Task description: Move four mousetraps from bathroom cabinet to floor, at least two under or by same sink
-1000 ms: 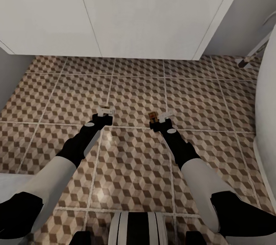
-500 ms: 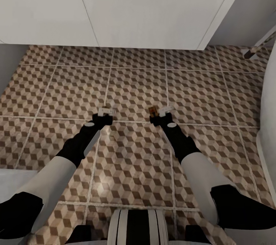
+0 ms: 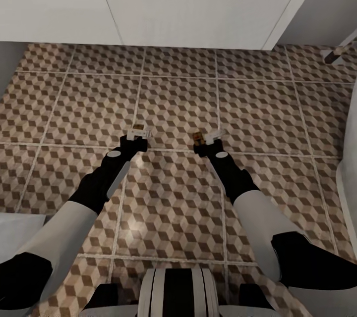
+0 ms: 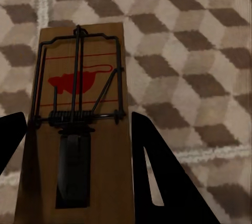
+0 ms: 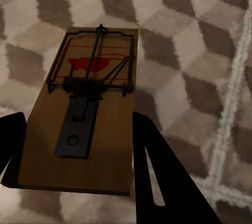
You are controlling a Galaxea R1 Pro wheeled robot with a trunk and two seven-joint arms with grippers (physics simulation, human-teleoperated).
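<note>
Left pincer: my left pincer (image 3: 137,134) hangs low over the bathroom floor (image 3: 173,104), its fingers pinching a mousetrap (image 4: 79,129) by the long edges.
Left trap: tan board with black wire and a red mouse print, lying flat between my dark fingers (image 4: 157,171) above the cube-pattern tiles.
Right pincer: my right pincer (image 3: 208,137) is pressed onto a second mousetrap (image 5: 86,114), held the same way by its sides.
Right trap: in the head view it shows as a small brown piece (image 3: 198,136) at the left side of that pincer.
Floor: brown, beige and white cubes with pale grout lines, under both arms.
Far side: a white vanity unit (image 3: 198,5) stands at the far edge of the tiles.
</note>
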